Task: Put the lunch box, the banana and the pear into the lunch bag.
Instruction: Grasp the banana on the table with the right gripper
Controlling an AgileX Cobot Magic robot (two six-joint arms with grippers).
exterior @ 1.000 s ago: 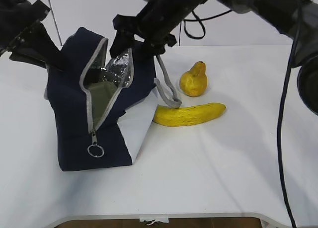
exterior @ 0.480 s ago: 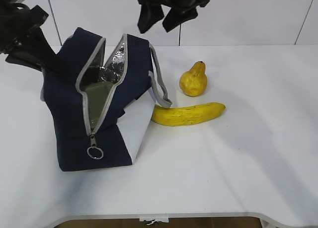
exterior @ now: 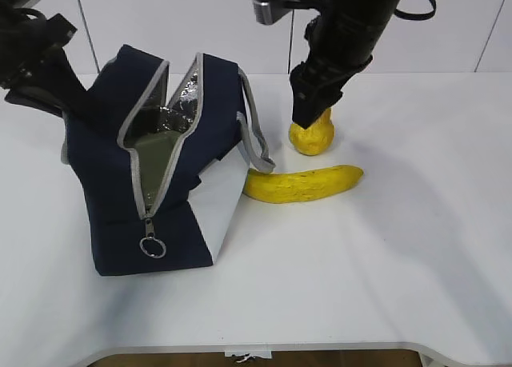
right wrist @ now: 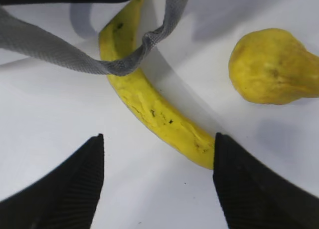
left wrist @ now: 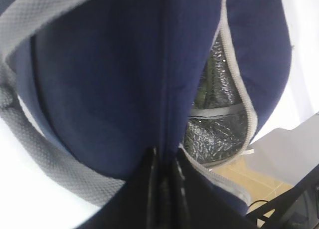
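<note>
Yellow and faintly speckled, the banana (exterior: 304, 183) lies flat near the middle of the white tabletop (exterior: 360, 279), its long axis running roughly parallel to the front edge, one end rising slightly to the right, the other touching the foot of the lunch bag (exterior: 152, 175). That navy fabric bag stands toward the left edge, its grey zipper parted from top to front so the silvery lining shows, a grey handle (exterior: 258, 139) drooping over the banana's near end. Inside the opening a pale green surface is visible, apparently the lunch box (exterior: 156, 155) lid. Just behind the banana sits the pear (exterior: 314, 135), upright, its neck hidden by the right gripper (right wrist: 158, 176), which hangs above the fruit with jaws spread wide and nothing between them. At the far left, the left gripper (left wrist: 163, 174) is pinched closed on the navy fabric at the bag's left edge. Beyond the tabletop's back edge rises a plain white panelled wall (exterior: 192, 23).
</note>
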